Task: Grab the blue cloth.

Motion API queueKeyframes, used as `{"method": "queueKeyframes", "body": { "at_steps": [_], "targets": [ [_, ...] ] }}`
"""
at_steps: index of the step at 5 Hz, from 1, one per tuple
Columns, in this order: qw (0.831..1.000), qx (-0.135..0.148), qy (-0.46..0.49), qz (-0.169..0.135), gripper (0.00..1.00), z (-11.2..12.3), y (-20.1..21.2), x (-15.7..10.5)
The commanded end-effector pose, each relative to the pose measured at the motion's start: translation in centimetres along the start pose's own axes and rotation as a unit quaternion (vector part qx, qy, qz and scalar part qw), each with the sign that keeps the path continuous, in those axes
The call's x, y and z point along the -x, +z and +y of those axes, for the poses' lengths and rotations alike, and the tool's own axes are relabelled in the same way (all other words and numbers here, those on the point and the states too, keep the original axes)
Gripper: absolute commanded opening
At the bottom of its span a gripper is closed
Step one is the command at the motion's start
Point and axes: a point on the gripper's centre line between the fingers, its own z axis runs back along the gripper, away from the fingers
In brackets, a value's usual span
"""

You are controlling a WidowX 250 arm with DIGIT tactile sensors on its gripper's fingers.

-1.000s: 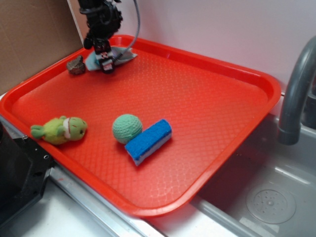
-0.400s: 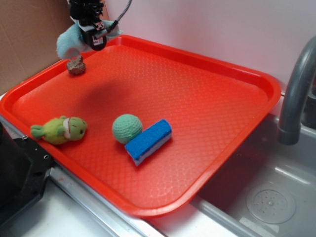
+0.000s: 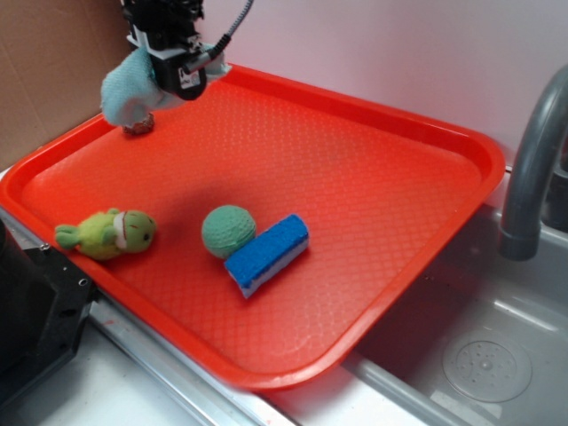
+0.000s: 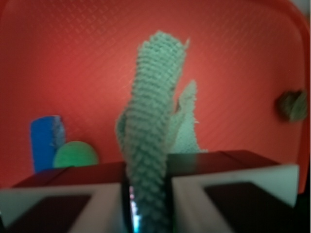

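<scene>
The blue cloth (image 3: 129, 89) is a pale blue terry rag hanging in the air over the tray's far left corner, pinched in my gripper (image 3: 177, 78). In the wrist view the cloth (image 4: 153, 111) runs up from between the two jaws, which are shut tight on it, and my gripper (image 4: 148, 199) sits at the bottom edge. The cloth's lower end dangles just above a small dark lump (image 3: 138, 129), mostly hiding it.
The red tray (image 3: 426, 133) holds a green knitted ball (image 3: 228, 231), a bright blue sponge (image 3: 266, 255) next to it, and a green plush toy (image 3: 108, 234) near the left rim. A grey faucet (image 3: 532, 169) and a sink (image 3: 488, 364) lie to the right.
The cloth was lying on the tray under my gripper; it has been lifted off the tray and now hangs from the shut jaws, which moved up and slightly left, then slightly right and down a little.
</scene>
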Motion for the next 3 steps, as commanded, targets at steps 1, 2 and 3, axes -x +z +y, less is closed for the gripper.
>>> {"method": "queueKeyframes", "body": {
  "at_steps": [1,2,3],
  "targets": [
    [0.992,0.033,0.103,-0.059,0.11,1.6,2.5,-0.6],
    [0.988,0.007,0.126,-0.089,0.00,2.5,3.0,-0.5],
    [0.987,0.013,0.130,-0.091,0.00,3.2,4.3,-1.1]
  ]
}}
